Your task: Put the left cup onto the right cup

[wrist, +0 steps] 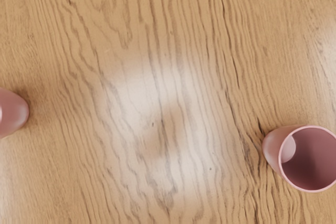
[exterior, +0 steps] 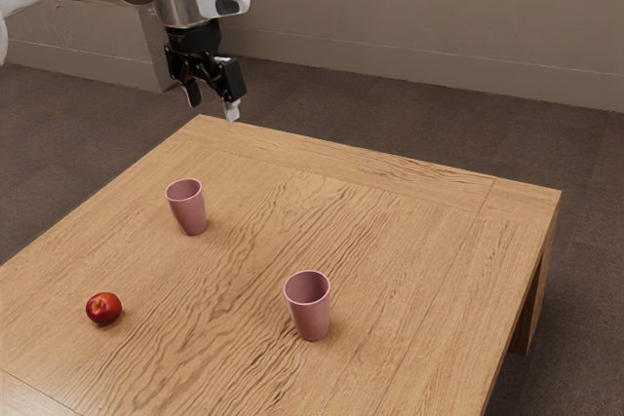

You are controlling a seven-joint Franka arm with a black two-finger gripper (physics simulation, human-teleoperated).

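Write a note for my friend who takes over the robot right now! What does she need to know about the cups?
Fingers: open, holding nothing, up in the air near the table's far edge.
Left cup: upright on the table, nothing touching it.
Right cup: upright too, standing apart from it, nearer the camera.
An apple lies toward the exterior view's left. It is not part of the job.
Done: nothing yet.
Left: go down to the left cup, grab it, lift it, and set it onto the right cup.
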